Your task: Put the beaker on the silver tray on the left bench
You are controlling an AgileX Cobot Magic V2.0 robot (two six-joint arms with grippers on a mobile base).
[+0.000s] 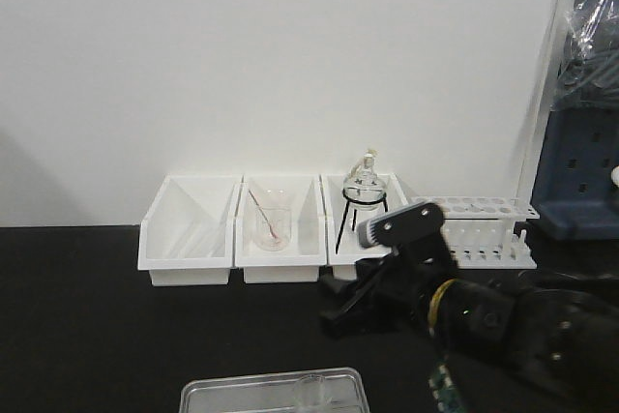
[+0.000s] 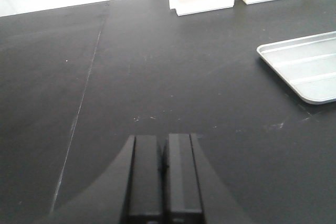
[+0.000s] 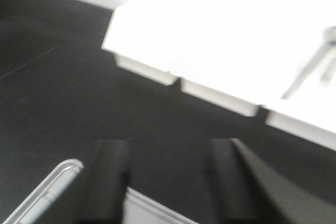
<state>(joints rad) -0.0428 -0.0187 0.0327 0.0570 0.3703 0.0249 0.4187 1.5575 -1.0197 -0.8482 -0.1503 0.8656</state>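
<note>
The small clear beaker (image 1: 311, 393) stands upright on the silver tray (image 1: 232, 397) at the bottom middle of the front view, on the black bench top (image 1: 97, 336). My right gripper (image 1: 336, 311) hovers above and right of the tray, apart from the beaker. In the blurred right wrist view it (image 3: 167, 148) is open and empty, with the tray's corner (image 3: 47, 192) below it. My left gripper (image 2: 163, 140) is shut and empty over bare bench top, with the tray (image 2: 307, 66) to its right. The beaker shows in neither wrist view.
Three white bins (image 1: 189, 239) stand along the back wall. The middle one holds a larger beaker with a stirring rod (image 1: 272, 224); the right one holds a round flask on a black tripod (image 1: 363, 195). A white test tube rack (image 1: 484, 229) stands further right.
</note>
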